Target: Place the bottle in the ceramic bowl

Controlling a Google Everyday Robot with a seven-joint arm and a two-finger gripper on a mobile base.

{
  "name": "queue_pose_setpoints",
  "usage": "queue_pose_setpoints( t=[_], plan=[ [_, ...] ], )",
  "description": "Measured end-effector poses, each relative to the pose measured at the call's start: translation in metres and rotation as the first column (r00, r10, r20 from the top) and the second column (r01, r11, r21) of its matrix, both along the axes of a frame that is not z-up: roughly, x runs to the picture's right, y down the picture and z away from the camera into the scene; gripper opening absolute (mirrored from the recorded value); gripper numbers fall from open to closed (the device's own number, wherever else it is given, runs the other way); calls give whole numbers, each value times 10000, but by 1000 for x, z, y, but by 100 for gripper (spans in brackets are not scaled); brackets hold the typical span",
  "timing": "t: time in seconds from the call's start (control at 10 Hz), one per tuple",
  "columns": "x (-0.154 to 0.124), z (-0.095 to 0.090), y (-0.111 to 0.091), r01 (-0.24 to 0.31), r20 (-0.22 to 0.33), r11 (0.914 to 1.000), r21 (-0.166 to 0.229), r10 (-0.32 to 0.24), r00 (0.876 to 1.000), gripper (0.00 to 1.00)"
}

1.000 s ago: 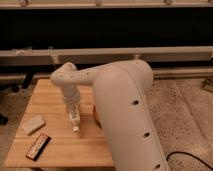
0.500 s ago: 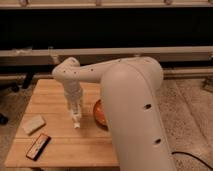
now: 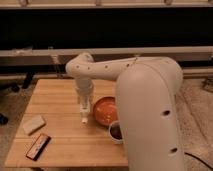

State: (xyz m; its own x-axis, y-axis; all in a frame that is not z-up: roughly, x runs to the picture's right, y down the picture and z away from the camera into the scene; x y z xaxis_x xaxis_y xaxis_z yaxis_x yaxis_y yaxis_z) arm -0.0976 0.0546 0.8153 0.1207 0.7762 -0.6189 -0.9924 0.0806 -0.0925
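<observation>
Since the bowl (image 3: 104, 111) lies just beside it on the table (image 3: 57, 97), the hand (image 3: 84, 110) hangs pointing down, clamped on the upright bottle (image 3: 84, 118), seemingly ready to carry it over the rim.

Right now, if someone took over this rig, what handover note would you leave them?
Gripper: pointing down over the wooden table, just left of the bowl, shut on the small slim whitish bottle, which sticks out below its tip.
Wide orange-red ceramic bowl: on the table, no bottle inside; a small whitish cup stands just in front of it.
Done: bottle grasped.
Left: carry it right, over the bowl, and release.
</observation>
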Motion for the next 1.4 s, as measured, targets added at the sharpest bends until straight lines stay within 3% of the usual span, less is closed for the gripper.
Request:
queue_pose_setpoints(
  t=[0.3,0.6,1.0,1.1,1.4],
  plan=[
    [42,-3,-7,-704,-585,9974,136,711,9958,7],
    [73,-8,-4,-1282,-1112,9913,295,1307,9852,39],
    [94,-7,4,-1722,-1388,9837,514,1778,9742,77],
    [98,-6,7,-1799,-1378,9825,487,1850,9730,79],
    [113,-3,15,-2013,-1471,9788,387,2049,9677,70]
  ],
)
